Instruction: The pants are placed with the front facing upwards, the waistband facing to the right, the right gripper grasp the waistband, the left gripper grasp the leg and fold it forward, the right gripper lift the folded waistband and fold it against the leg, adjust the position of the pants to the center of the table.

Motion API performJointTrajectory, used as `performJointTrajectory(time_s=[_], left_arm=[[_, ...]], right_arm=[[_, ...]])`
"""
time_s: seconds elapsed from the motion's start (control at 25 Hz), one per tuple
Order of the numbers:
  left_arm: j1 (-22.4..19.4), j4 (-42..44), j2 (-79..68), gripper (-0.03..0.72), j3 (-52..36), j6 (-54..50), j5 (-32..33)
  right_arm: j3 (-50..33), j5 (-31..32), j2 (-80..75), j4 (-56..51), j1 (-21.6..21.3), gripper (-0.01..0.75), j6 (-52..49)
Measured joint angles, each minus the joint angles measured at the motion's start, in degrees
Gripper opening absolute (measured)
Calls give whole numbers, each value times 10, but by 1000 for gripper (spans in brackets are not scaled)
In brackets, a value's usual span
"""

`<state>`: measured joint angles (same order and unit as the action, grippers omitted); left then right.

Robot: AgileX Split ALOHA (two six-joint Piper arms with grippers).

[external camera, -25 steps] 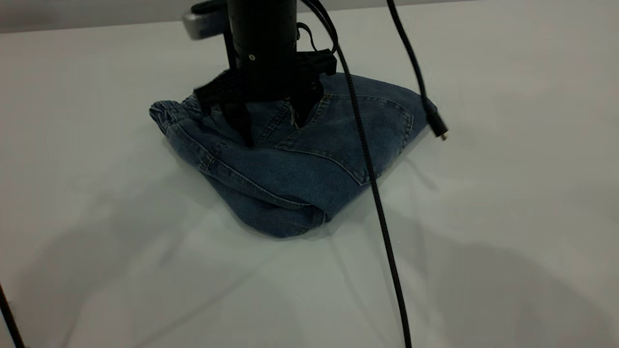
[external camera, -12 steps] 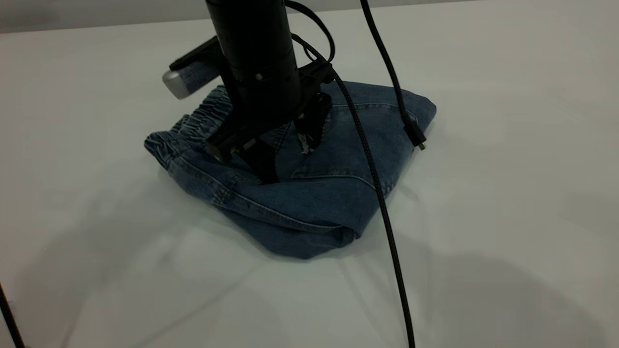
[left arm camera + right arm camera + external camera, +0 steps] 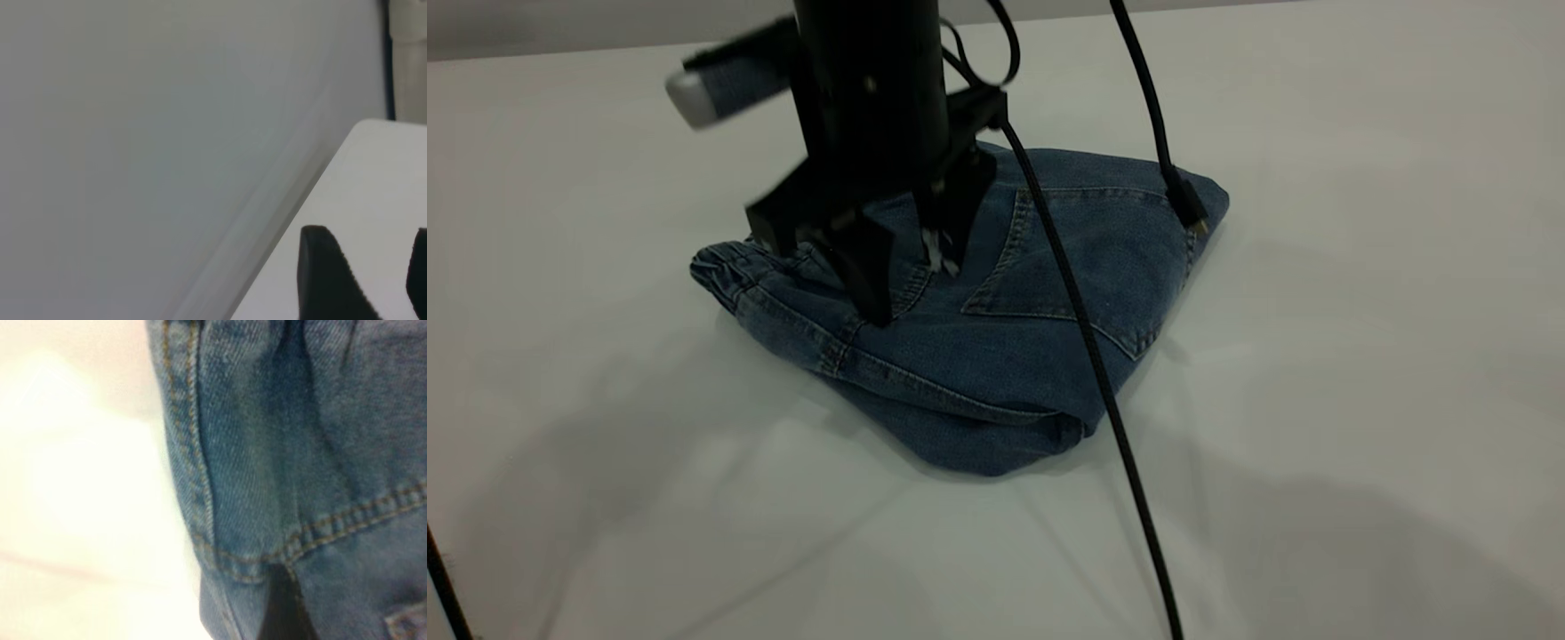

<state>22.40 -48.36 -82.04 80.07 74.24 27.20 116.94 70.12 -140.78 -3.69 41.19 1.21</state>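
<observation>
- The right hand (image 3: pixel 903 276) hangs from its dark arm over the folded pants (image 3: pixel 996 347), its two black fingers (image 3: pixel 867 267) spread apart with nothing clamped between them; the tips point down at the denim near the waistband end. Whether they touch the cloth I cannot tell.
- In the right wrist view the denim (image 3: pixel 300 487) fills most of the picture, tan stitching running along a seam, with bare pale bench (image 3: pixel 80 487) beside it.
- The pants lie folded into a compact bundle on the bench (image 3: pixel 1360 311), a back patch pocket (image 3: pixel 1085 258) facing up; the ruffled waistband (image 3: pixel 725 267) shows at the bundle's left end in the exterior view.
- A black cable (image 3: pixel 1094 356) hangs across the pants' front, and a second cable's plug (image 3: pixel 1190 209) dangles at the bundle's right corner.
- The left hand (image 3: pixel 363 280) is off by a bench edge, away from the pants, its dark fingers apart and holding nothing.
</observation>
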Motion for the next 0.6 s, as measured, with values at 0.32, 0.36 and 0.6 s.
performJointTrajectory(time_s=[0.32,0.36,0.6], left_arm=[[0,5,0,305,0,0,-6],[0,5,0,305,0,0,-6],[0,5,0,305,0,0,-6]], right_arm=[[29,-14,20,-88,-1,402,-19],[29,-31,19,-99,-1,402,-36],[29,-170,-8,-73,-13,402,-184]])
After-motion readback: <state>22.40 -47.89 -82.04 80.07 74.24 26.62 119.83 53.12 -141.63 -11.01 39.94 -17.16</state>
